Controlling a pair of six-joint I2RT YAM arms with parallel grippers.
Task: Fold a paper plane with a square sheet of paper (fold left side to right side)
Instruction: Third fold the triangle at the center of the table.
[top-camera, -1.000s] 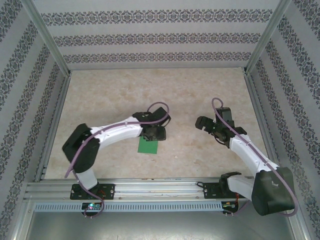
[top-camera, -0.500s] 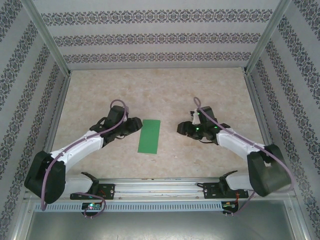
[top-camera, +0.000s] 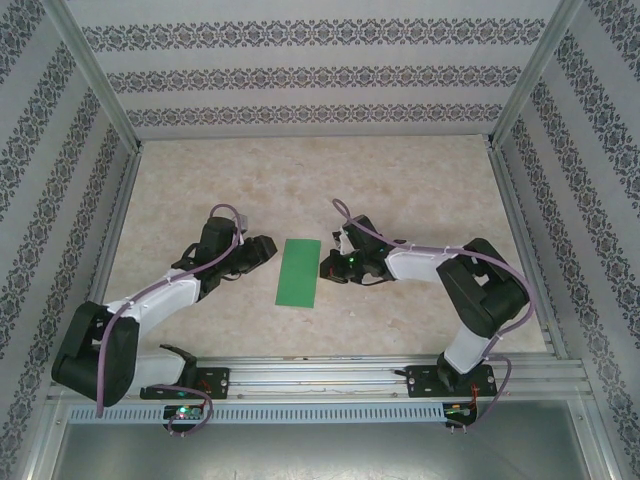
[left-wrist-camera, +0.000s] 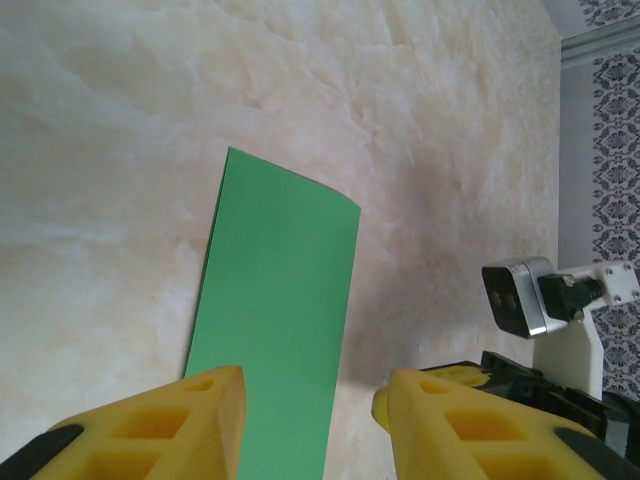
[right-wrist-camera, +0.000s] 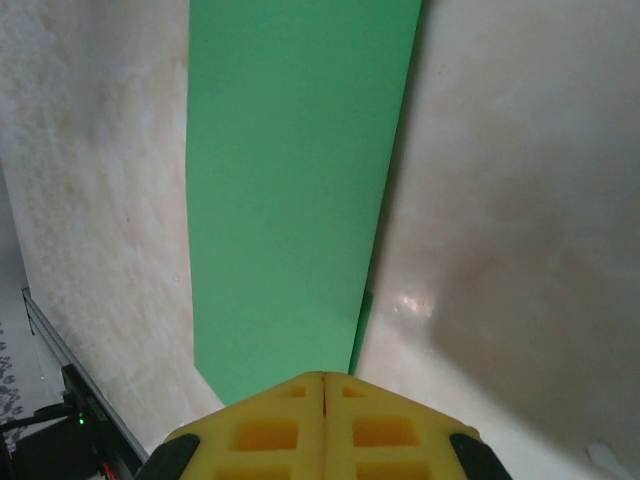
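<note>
Green paper (top-camera: 298, 272) looks matt, smooth; table (top-camera: 420, 190) under the paper shows a mottled stone finish, faintly glossy.

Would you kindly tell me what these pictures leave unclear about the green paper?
Right wrist: the shut right gripper hides the green paper's near edge; contact unclear.
Left wrist: the frame's bottom edge and the left gripper cut off the paper's near end.
Top external: the paper's layers are too small to count.

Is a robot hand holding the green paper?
No, nothing is held. The folded green paper lies flat; the right hand is shut empty at its edge, the left hand open near it.
</note>
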